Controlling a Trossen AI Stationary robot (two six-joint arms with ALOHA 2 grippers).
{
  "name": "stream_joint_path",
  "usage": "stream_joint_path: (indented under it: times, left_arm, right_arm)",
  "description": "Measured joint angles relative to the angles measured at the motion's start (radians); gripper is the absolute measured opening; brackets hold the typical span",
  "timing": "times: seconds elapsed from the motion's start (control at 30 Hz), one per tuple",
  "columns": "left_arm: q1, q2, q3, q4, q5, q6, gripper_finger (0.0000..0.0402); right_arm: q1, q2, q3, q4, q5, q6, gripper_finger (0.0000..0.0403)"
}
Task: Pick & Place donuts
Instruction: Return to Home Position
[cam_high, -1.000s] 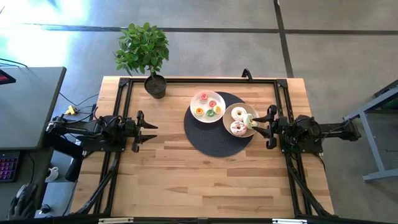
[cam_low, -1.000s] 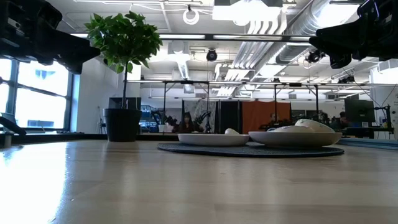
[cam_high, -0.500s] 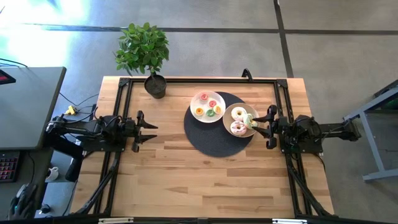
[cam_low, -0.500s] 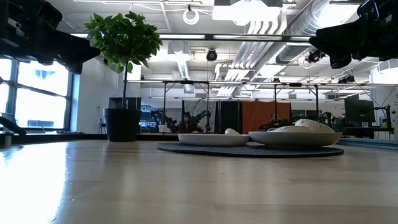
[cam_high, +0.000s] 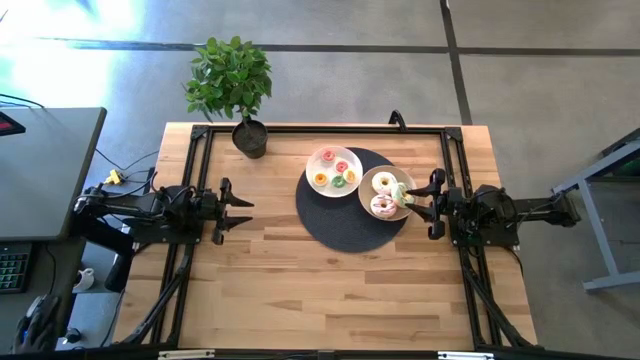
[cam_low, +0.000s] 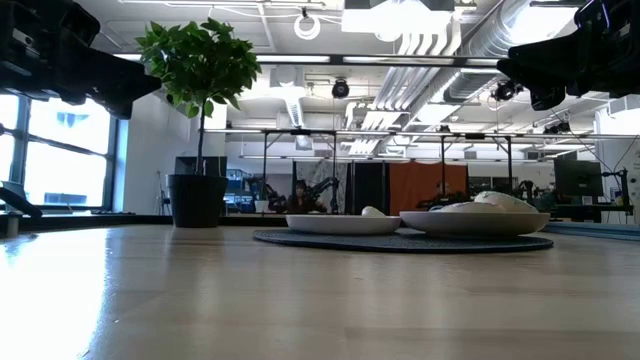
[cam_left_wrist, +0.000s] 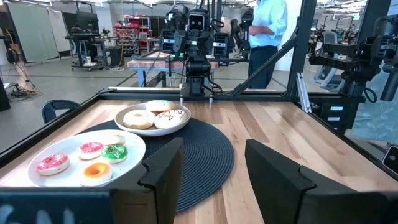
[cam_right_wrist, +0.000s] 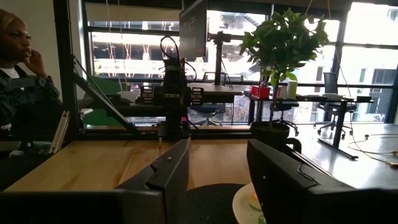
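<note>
Two white plates sit on a round dark mat (cam_high: 345, 215). The far-left plate (cam_high: 333, 172) carries several small donuts, pink, green and orange (cam_left_wrist: 93, 155). The right plate (cam_high: 386, 193) carries larger donuts, white, pink and chocolate-striped (cam_left_wrist: 155, 117). My left gripper (cam_high: 245, 212) is open, raised above the table's left side, well away from the plates. My right gripper (cam_high: 418, 202) is open, raised by the right plate's right rim, touching nothing.
A potted plant (cam_high: 235, 85) stands at the table's far left corner. A black frame (cam_high: 320, 129) runs around the table. Bare wood lies across the near half. A person (cam_right_wrist: 18, 81) sits beyond the left side; another stands beyond the right (cam_left_wrist: 264, 31).
</note>
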Motion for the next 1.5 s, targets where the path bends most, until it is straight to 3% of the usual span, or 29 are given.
stream_joint_path:
  times: [1.5]
  left_arm:
    - [0.000,0.000,0.000,0.000,0.001,0.000,0.0170]
  right_arm:
    - [0.000,0.000,0.000,0.000,0.000,0.000,0.0163]
